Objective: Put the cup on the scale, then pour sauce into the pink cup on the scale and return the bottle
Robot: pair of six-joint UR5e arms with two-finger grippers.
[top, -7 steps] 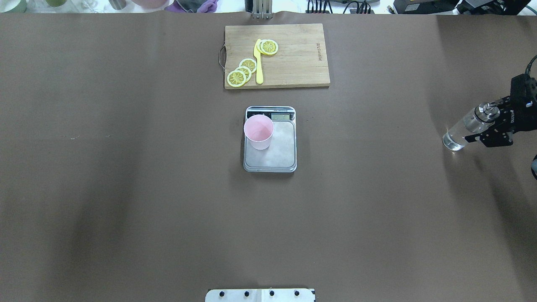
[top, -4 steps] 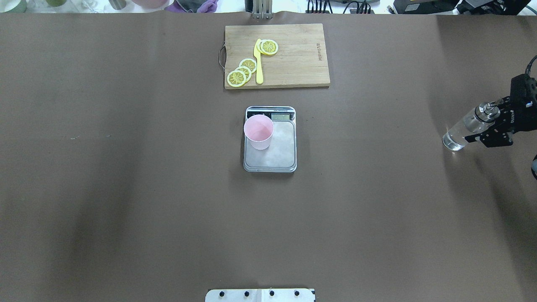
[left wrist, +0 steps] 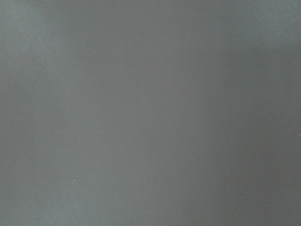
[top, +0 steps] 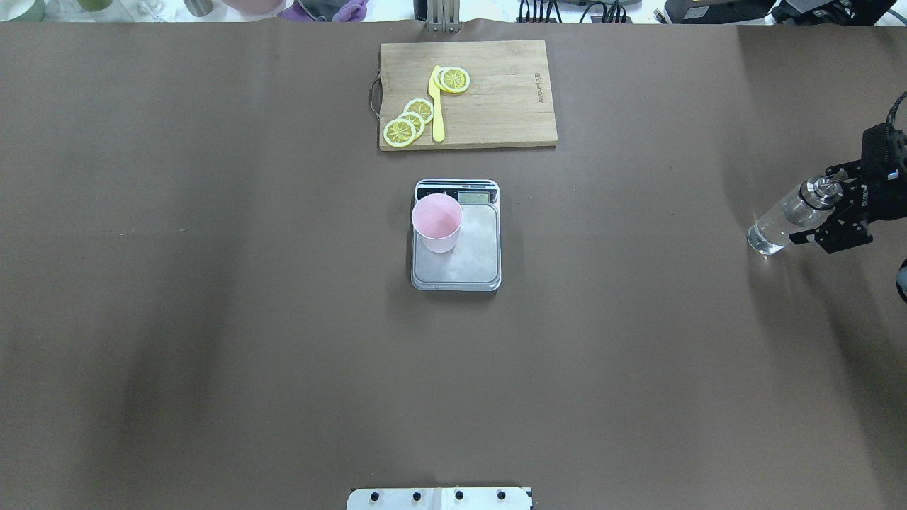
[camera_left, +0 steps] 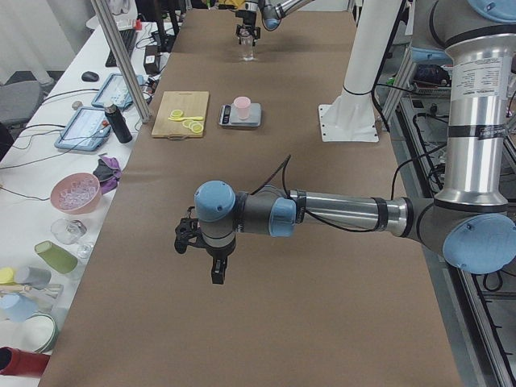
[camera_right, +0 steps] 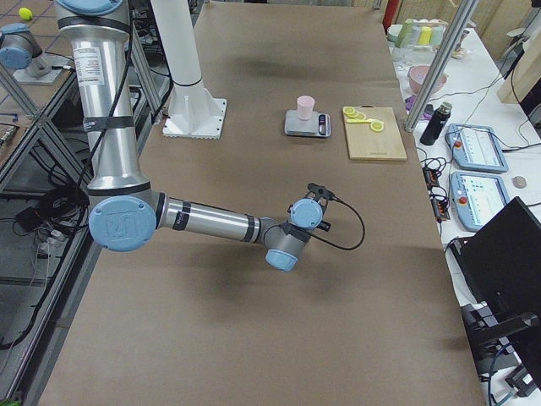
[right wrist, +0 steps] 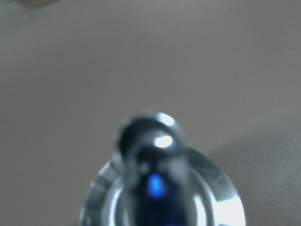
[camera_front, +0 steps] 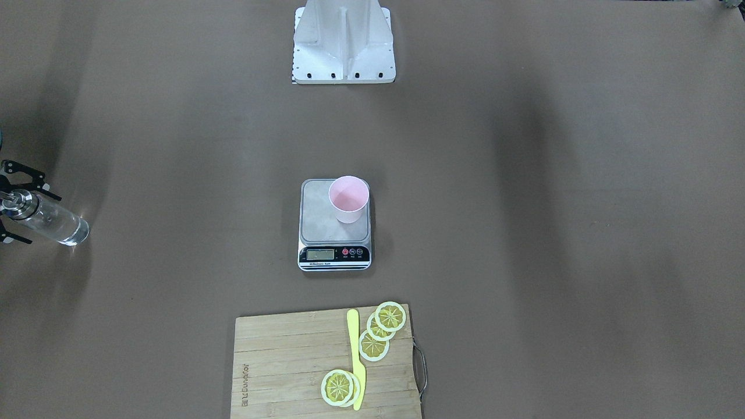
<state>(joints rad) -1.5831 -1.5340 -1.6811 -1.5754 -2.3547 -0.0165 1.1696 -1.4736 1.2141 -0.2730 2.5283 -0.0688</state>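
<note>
Front-facing view first: the cup (camera_front: 348, 201) stands upright on the scale (camera_front: 317, 224), close to the platform edge on the robot's left side and inside the rim. The display strip faces away from the robot. Beyond it, near the far edge of the counter (camera_front: 553, 262), lies a cutting board (camera_front: 279, 361) with lemon slices (camera_front: 373, 343) and a yellow knife (camera_front: 355, 361). Far out at this view's left margin the bottle (camera_front: 55, 224) stands on the counter. The right gripper (camera_front: 38, 217) is half cut off by the frame, its jaws spread to either side of the metal cap and not pinching it: released.

Overhead now: a long stretch of brown counter separates bottle and scale, and there is wide room on the robot's left too.

Exterior left: the left gripper (camera_left: 185, 238) hangs over the counter well apart from the scale, and whether it is spread or clenched cannot be told.

Exterior right: the near arm reaches out low over the counter.

The left wrist camera sees only counter. The right wrist camera looks straight down on the blurred shiny cap.
</note>
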